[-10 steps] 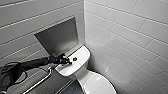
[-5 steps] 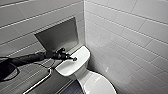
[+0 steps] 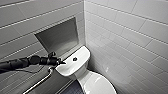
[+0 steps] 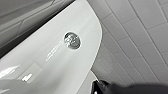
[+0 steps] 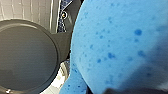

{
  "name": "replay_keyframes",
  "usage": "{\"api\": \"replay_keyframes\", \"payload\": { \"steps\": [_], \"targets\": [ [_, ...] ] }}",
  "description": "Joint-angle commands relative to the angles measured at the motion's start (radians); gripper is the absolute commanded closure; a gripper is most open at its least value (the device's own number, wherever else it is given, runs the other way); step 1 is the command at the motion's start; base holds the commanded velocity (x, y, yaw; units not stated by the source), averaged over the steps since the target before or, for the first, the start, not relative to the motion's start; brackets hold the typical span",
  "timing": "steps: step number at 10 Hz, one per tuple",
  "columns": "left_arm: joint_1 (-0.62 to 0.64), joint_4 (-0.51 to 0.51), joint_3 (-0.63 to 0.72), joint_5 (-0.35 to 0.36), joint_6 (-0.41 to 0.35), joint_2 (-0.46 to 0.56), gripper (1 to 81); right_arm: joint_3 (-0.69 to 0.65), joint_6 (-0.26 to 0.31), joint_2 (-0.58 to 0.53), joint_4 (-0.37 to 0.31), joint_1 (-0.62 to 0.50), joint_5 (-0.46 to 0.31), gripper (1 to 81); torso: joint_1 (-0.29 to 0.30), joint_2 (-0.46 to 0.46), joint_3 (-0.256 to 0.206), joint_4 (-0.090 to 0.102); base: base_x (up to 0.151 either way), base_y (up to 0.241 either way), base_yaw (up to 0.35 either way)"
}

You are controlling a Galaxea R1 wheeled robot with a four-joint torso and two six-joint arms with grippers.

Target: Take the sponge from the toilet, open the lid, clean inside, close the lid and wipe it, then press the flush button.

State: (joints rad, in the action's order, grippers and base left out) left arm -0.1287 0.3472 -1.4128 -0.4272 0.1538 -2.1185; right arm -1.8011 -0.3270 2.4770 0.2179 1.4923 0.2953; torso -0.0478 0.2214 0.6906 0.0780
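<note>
Left gripper (image 3: pixel 60 62): at the tank's (image 3: pixel 80 53) left edge, just short of the button (image 3: pixel 74 59); opening could not be told.
Right gripper (image 5: pixel 135 90): clamped on the sponge (image 5: pixel 117 42).
Lid (image 3: pixel 100 85): down, before the tank.

The white glossy toilet (image 3: pixel 79 72) stands in the tiled corner, its lid (image 3: pixel 98 85) down, a round flush button (image 3: pixel 74 59) on the tank top; the sponge (image 5: pixel 112 42) is bright blue and porous
</note>
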Motion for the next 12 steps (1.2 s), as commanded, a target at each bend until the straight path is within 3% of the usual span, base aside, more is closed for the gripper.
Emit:
{"api": "replay_keyframes", "payload": {
  "steps": [1, 3, 5, 6, 8, 12],
  "targets": [
    [-0.263, -0.129, 0.161, -0.001, -0.013, 0.147, 81.1, -0.004, -0.001, -0.021, 0.012, 0.006, -0.064, 81.1, 0.000, 0.000, 0.000, 0.000, 0.000, 0.000, 0.000],
    [-0.542, -0.232, 0.156, 0.143, -0.040, 0.124, 81.1, -0.055, -0.003, 0.009, 0.009, 0.006, -0.071, 81.1, 0.000, 0.000, 0.000, 0.000, 0.000, 0.000, 0.000],
    [-0.762, -0.331, 0.105, 0.226, -0.043, 0.045, 81.1, -0.111, -0.001, 0.053, 0.011, 0.004, -0.077, 81.1, 0.000, 0.000, 0.000, 0.000, 0.000, 0.000, 0.000],
    [-0.843, -0.378, 0.043, 0.260, -0.043, -0.014, 81.1, -0.150, -0.001, 0.076, 0.012, 0.007, -0.076, 81.1, 0.000, 0.000, -0.043, 0.000, 0.000, 0.000, 0.000],
    [-0.964, -0.438, -0.075, 0.295, -0.045, -0.116, 81.1, -0.207, -0.001, 0.114, 0.015, 0.009, -0.074, 81.1, 0.000, 0.000, -0.081, 0.000, 0.000, 0.000, 0.000],
    [-1.073, -0.468, -0.294, 0.301, -0.045, -0.278, 81.1, -0.297, -0.003, 0.168, 0.014, 0.023, -0.076, 81.1, 0.001, 0.001, -0.192, 0.000, 0.000, 0.000, 0.000]
  ]
}}
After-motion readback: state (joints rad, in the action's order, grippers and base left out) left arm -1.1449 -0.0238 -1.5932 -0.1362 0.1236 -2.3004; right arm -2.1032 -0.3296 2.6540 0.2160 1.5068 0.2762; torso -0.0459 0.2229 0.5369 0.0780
